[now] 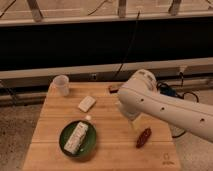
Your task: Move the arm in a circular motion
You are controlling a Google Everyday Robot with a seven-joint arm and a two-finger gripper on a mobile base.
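Worktop point(107, 142): a light wooden board carrying all the loose items; a small dark mark sits at its near right corner.

Arm point(165, 107): glossy white, entering from the right edge and reaching left over the right half of the worktop. Its bulbous joint stands above the far right of the board, and small dark screw holes dot the lower side of the tube.

Plate point(64, 145): green and round, near the front left of the worktop. A pale wrapped bar point(76, 137) lies across it, tilted.

Cup point(61, 85): pale and translucent, upright at the far left corner.

Gripper point(132, 123): hangs below the arm's joint, pointing down over the worktop just left of and above the dark red item. Whether it is wide or narrow cannot be told, as the arm covers most of it.

Packet point(86, 103): white and flat, between cup and plate, well apart from the arm.

Red item point(144, 137): dark, elongated, lying tilted on the worktop under the arm.
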